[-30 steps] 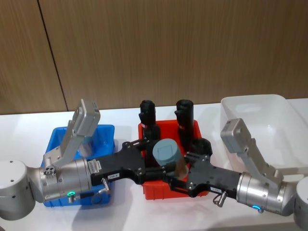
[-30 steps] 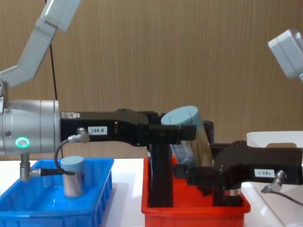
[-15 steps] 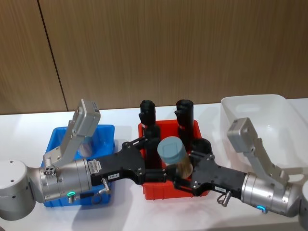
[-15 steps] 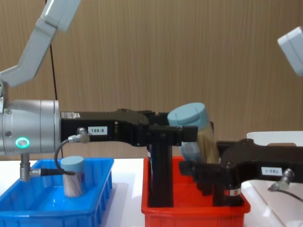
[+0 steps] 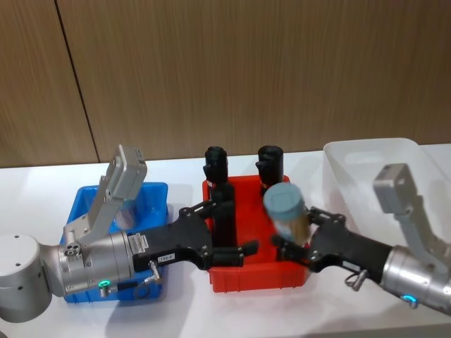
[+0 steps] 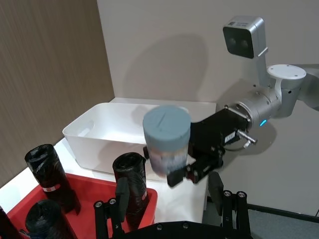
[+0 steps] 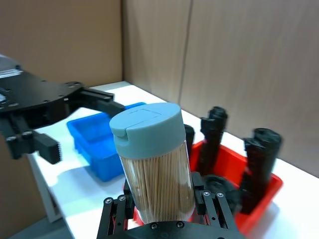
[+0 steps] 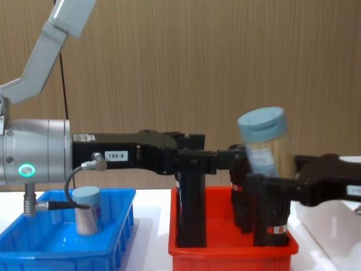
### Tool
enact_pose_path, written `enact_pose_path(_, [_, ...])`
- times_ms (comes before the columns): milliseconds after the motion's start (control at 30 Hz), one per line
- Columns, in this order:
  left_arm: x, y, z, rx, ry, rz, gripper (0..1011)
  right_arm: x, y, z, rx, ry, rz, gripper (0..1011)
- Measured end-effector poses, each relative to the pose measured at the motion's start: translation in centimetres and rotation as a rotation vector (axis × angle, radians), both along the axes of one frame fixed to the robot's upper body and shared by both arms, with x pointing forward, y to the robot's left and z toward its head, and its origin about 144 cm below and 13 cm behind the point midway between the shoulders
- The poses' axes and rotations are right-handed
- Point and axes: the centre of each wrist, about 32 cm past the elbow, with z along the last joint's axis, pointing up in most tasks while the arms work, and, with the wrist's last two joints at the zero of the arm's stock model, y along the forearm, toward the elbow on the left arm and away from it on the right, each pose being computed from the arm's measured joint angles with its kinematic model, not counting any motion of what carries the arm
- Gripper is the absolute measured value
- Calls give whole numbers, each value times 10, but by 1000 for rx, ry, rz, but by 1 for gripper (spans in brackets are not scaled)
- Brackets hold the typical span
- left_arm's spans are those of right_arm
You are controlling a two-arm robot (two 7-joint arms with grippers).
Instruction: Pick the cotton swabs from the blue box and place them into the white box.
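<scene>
While the right hand is clenched on a tub of cotton swabs, held nearly upright above the right end of the red bin, the step in hand is the carry across to the white box. Done well, I judge, the tub travels high enough to pass the black rolls and the white box's near wall. It then comes down low inside before the fingers part, so it does not topple. The left hand hangs released and empty over the red bin, close by, so the carry should swing away from it. A second tub stands in the blue box.
</scene>
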Motion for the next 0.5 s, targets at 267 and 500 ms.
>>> enact_pose_path(267, [0,0,0,0,0,0,1004,-5,-24,3,23,-17,-94,662])
enact_pose_path(500, [0,0,0,0,0,0,1004,-6,-41,6,38,-29,-183,661])
